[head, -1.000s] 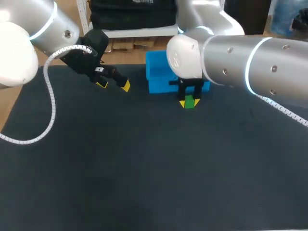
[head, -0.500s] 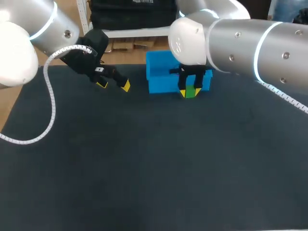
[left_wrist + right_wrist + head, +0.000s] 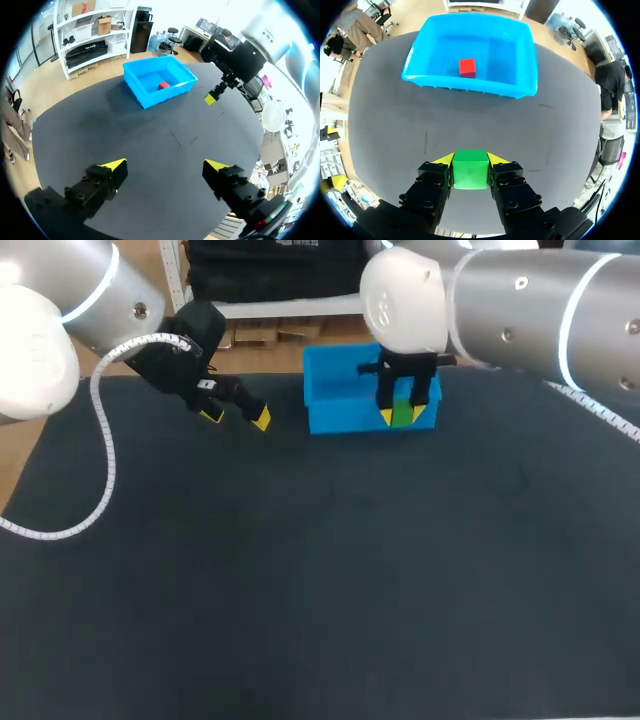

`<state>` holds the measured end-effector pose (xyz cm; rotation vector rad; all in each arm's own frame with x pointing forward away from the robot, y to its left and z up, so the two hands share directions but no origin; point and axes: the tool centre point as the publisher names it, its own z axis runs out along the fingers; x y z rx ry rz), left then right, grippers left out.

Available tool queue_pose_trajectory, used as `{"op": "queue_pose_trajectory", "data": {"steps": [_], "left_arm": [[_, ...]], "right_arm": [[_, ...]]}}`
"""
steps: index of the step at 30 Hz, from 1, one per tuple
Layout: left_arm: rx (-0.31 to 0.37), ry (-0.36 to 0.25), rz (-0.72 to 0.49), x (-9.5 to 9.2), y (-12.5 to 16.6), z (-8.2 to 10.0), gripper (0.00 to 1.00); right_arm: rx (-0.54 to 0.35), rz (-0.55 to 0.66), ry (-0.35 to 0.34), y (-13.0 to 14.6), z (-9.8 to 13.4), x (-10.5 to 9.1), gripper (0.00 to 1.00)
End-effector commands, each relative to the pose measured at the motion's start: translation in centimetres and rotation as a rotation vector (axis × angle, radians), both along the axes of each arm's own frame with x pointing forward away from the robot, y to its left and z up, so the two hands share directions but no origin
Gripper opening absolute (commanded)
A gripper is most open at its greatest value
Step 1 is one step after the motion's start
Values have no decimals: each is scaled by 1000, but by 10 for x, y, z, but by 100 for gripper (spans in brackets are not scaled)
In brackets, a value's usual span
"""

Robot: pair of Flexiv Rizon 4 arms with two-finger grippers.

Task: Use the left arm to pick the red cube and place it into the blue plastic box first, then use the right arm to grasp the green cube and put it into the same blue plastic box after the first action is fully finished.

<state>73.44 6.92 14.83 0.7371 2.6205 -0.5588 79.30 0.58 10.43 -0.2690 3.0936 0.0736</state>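
Green cube [image 3: 470, 169] is gripped from two sides between the yellow tips of the right gripper [image 3: 470, 160] and held in the air above the dark mat [image 3: 300, 590], short of the blue box [image 3: 470, 90]. In the right wrist view the box lies ahead of the fingers, with its near wall not yet crossed. Red cube [image 3: 467, 67] rests on the box floor, near the middle of the front wall. This is confirmed in the left wrist view, where the red cube [image 3: 164, 85] is seen inside the box [image 3: 150, 97] and the green cube [image 3: 210, 99] hangs in the right gripper [image 3: 214, 95] just off the box's side. Against the frames of 1.0 s and 0.5 s ago, the right gripper [image 3: 401, 418] with the green cube [image 3: 402, 415] has been raised from mat level in front of the box [image 3: 340, 415] and is now seen over the box's front wall in the head view. The left arm is unchanged. The left gripper [image 3: 236, 417] is held well to the left of the box with its fingers spread and nothing between them, as also seen in its own view [image 3: 164, 167]. In the head view the red cube is not visible, and the box's rear right part is covered by the right arm. The height of the green cube relative to the box rim cannot be judged.
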Motion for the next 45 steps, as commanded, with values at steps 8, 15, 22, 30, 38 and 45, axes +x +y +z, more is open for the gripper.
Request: {"op": "queue_pose_trajectory", "data": {"steps": [8,15,22,30,38,45], "left_arm": [[-1,-1,1,0,0,0,100],[-1,-1,1,0,0,0,100],[-1,-1,1,0,0,0,100],[-1,-1,1,0,0,0,100],[-1,-1,1,0,0,0,100],[-1,-1,1,0,0,0,100]], "right_arm": [[21,0,-87,-10,25,-10,0],[28,11,-114,-11,39,-6,0],[33,26,-145,-9,53,1,0],[32,41,-181,-7,70,12,0],[29,47,-226,-8,90,27,0],[25,46,-251,-10,99,38,0]]}}
